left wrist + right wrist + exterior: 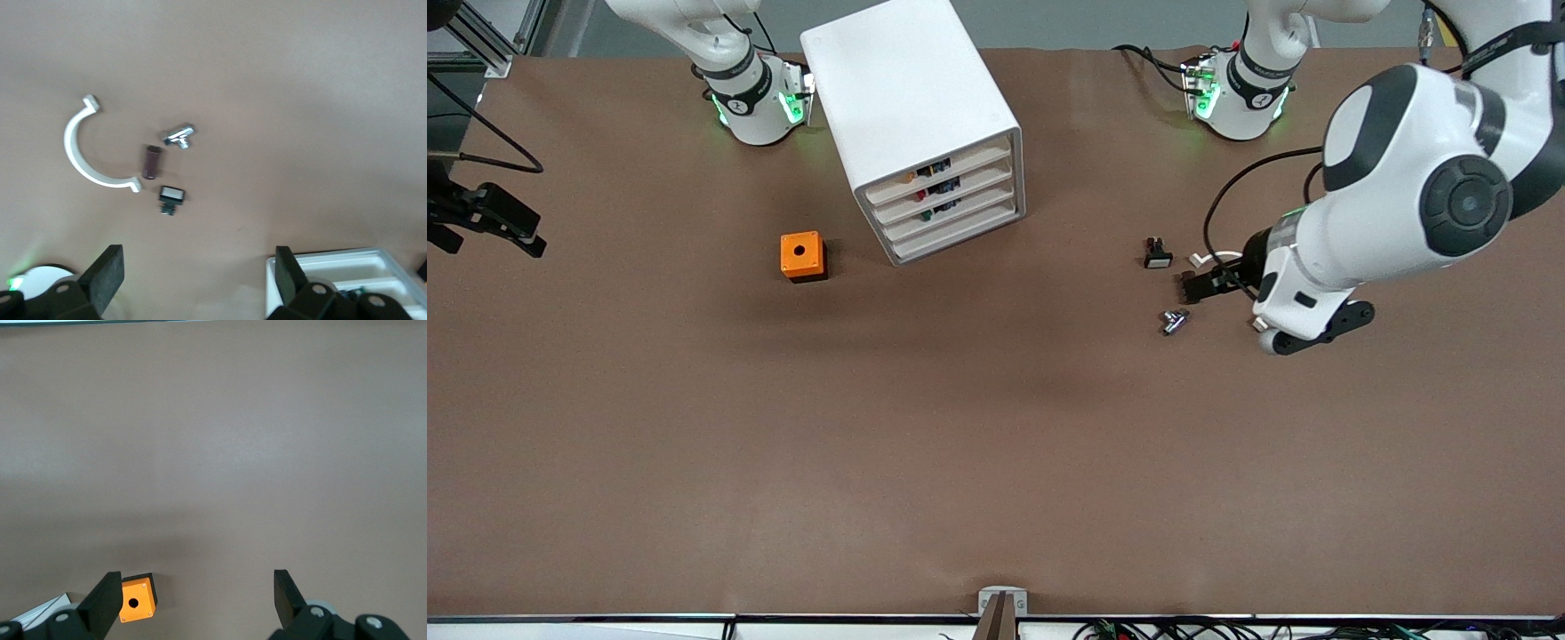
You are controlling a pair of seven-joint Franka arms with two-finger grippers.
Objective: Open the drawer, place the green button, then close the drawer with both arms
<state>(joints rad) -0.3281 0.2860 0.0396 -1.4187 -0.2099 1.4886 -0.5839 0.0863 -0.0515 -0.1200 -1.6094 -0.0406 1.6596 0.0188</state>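
The white four-drawer cabinet (911, 98) stands near the robots' bases with all drawers shut. The drawer (969, 206), third from the top, shows a small green-and-black part through its front. No green-capped button shows on the table. My left gripper (1190, 286) is open and empty, high over the table beside a group of small parts at the left arm's end. In the left wrist view the cabinet shows behind one finger of the left gripper (197, 280). My right gripper (193, 607) is open and empty, high over the table, and is at the left edge of the front view.
A black button with a white cap (1157, 253), a metal part (1176, 320) and a white curved clip (1200, 260) lie by the left gripper. A brown cylinder (152, 162) lies among them. An orange box with a hole (803, 256) sits beside the cabinet, toward the right arm's end.
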